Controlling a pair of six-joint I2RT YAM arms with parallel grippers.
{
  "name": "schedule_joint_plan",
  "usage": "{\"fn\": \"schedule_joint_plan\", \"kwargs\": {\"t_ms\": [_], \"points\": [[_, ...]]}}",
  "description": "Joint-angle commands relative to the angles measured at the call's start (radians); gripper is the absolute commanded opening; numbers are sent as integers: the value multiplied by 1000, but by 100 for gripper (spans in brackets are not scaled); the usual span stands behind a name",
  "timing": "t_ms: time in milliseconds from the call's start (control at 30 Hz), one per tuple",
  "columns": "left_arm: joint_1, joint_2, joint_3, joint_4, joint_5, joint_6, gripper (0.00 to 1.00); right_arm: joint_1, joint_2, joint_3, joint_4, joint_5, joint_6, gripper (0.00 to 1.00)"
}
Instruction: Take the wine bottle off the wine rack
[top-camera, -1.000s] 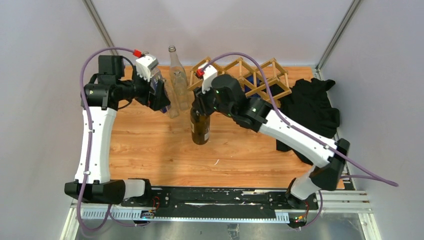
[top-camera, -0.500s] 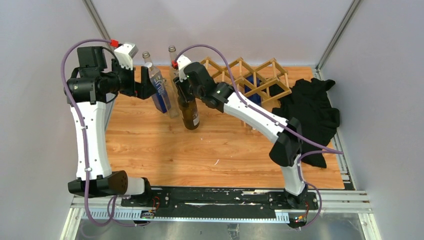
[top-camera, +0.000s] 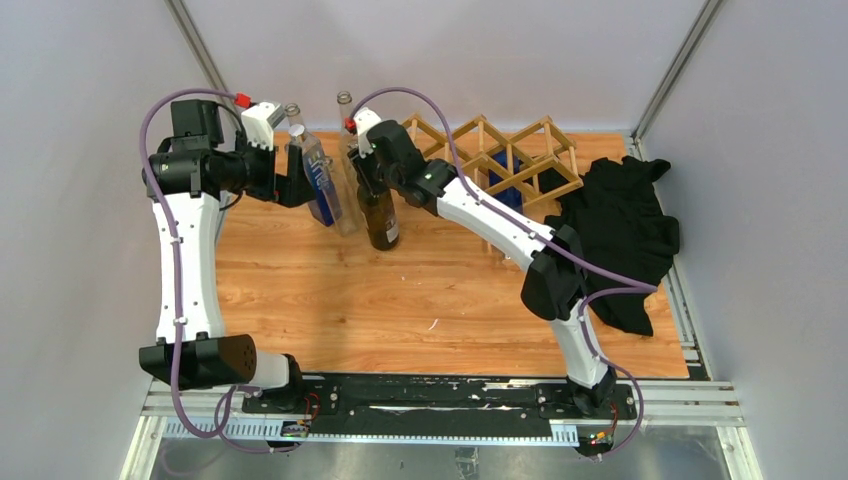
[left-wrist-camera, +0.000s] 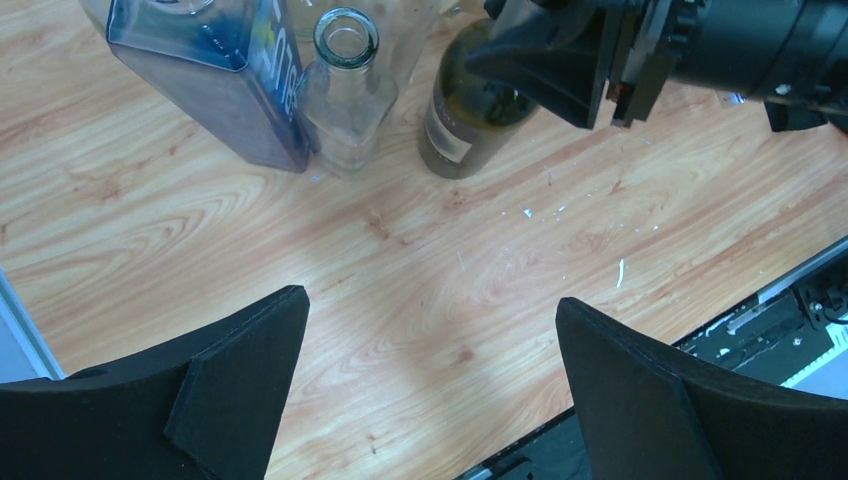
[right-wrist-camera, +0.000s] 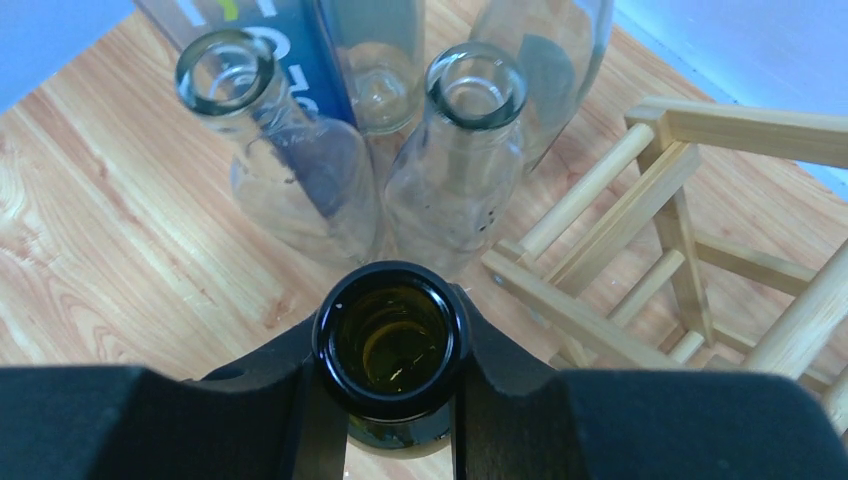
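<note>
The dark brown wine bottle (top-camera: 380, 215) stands upright on the wooden table, left of the light wooden lattice wine rack (top-camera: 512, 160) and clear of it. My right gripper (top-camera: 368, 178) is shut on its neck just under the mouth (right-wrist-camera: 390, 340), and the rack's slats (right-wrist-camera: 600, 215) show to the right in that view. The bottle also shows in the left wrist view (left-wrist-camera: 462, 130). My left gripper (top-camera: 293, 180) is open and empty, hovering left of the bottles with its fingers (left-wrist-camera: 240, 370) wide apart over bare table.
A blue square bottle (top-camera: 320, 188) and two clear glass bottles (top-camera: 347, 135) stand close behind and left of the wine bottle. A black cloth (top-camera: 620, 225) lies right of the rack. A dark blue thing (top-camera: 498, 168) sits in one rack cell.
My right arm has carried the wine bottle left and back, up against the cluster of bottles. My left gripper has drawn back to the left, away from the clear bottle.
</note>
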Motion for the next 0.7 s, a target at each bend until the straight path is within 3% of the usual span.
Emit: {"fn": "schedule_joint_plan", "kwargs": {"t_ms": [0, 567, 600, 667], "points": [[8, -27, -11, -15, 33, 19, 100, -24, -2, 8, 179, -13, -4, 0], [8, -50, -47, -15, 45, 53, 100, -27, 105, 66, 286, -16, 5, 0], [8, -52, -53, -16, 46, 56, 100, -27, 103, 65, 279, -13, 6, 3], [8, -57, -62, -14, 46, 63, 100, -26, 88, 45, 277, -8, 8, 28]]}}
